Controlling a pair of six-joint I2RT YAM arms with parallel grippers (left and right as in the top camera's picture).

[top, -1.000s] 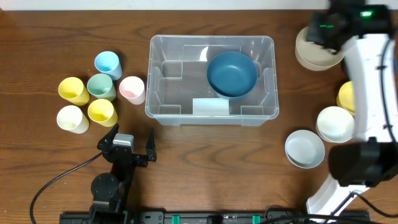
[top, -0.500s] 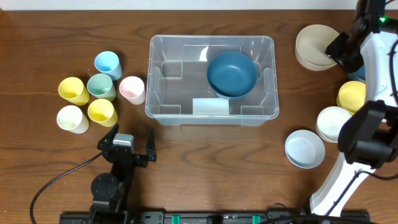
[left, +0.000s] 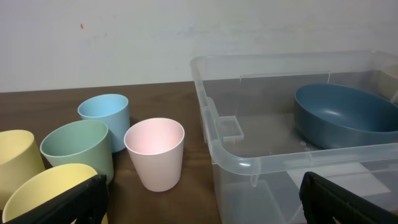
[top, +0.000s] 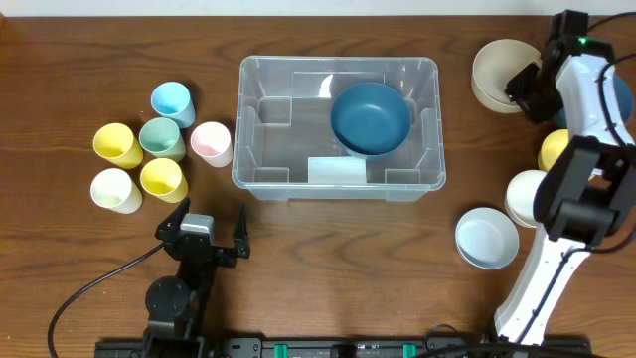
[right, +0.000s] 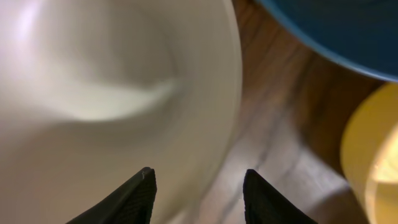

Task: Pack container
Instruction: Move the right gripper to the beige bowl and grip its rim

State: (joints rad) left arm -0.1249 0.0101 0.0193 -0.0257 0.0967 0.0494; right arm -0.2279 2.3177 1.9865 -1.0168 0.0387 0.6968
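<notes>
Brown wooden table [top: 397, 259], clear container [top: 288, 189] at centre, six pastel cups [top: 162, 138] left, several bowls [top: 487, 239] right

Near-left of container [top: 338, 179]: left arm [top: 189, 267] all black, boxy wrist block with pale grey top plate, round black joint housing behind it. left tool [top: 211, 214]: two black angular fingers, matte blunt tips in wrist view. Thin black cable [top: 94, 283] curls off arm. Right of container: right arm [top: 601, 109], glossy white tube links, bulky black joint housings, small green light [top: 584, 42] on far black block. right tool [right: 198, 186]: black tapered fingertips. Black base rail [top: 338, 348] with green connectors.
</notes>
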